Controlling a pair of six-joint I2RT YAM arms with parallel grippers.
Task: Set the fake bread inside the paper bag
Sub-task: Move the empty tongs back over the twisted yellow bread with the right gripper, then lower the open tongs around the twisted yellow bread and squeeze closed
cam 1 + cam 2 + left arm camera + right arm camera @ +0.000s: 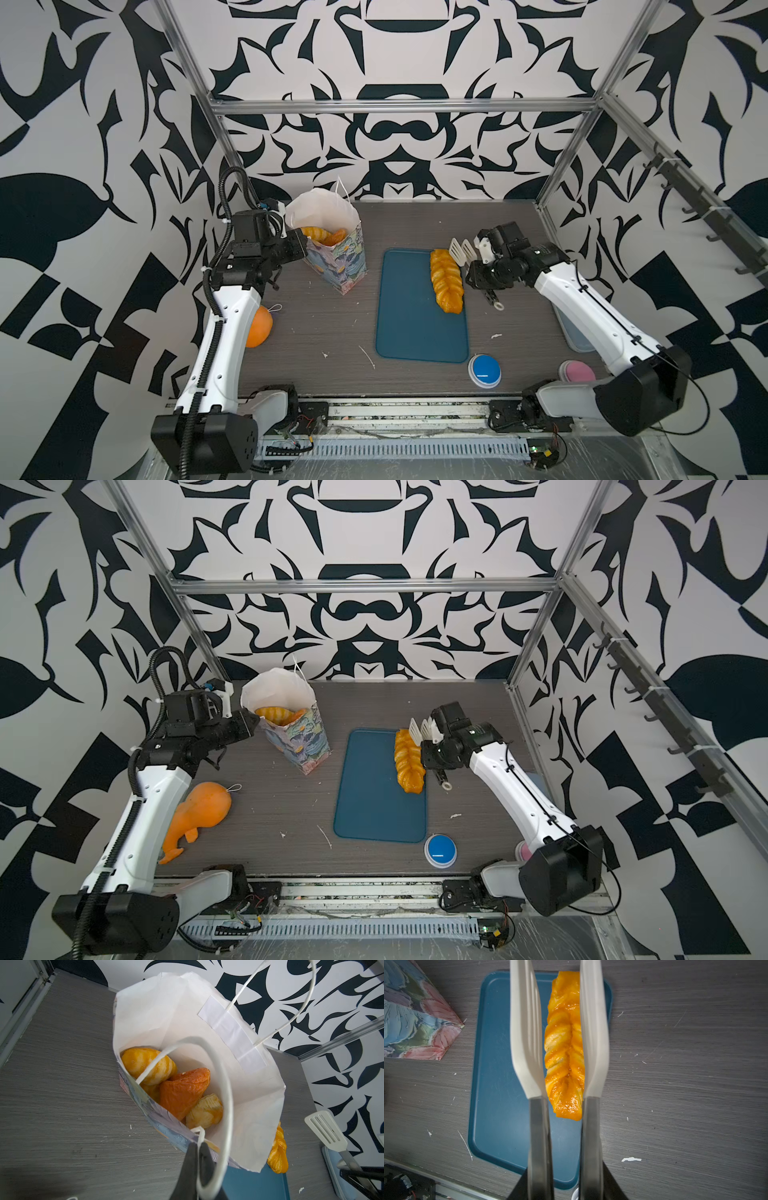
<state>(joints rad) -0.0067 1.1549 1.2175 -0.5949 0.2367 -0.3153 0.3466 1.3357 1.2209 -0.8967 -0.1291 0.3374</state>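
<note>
The paper bag (332, 257) (303, 742) stands open at the back left, its white inside (228, 1032) showing. Several fake bread pieces (180, 1091) (322, 236) lie in it: croissants and a darker orange triangle. My left gripper (199, 1148) (301, 243) is shut on the bag's near string handle at the rim. A long braided loaf (446, 280) (564, 1053) lies along the right edge of the blue tray (411, 324) (500, 1064). My right gripper (564, 1184) (478, 264), part open, holds white-tipped tongs (525, 1032) (462, 249). Their blades stand apart above the loaf, one on each side.
An orange gourd-like toy with a string loop (203, 812) (259, 326) lies by the left arm. A blue button (485, 370) and a pink one (577, 371) sit at the front right. A clear container (577, 336) lies under the right arm.
</note>
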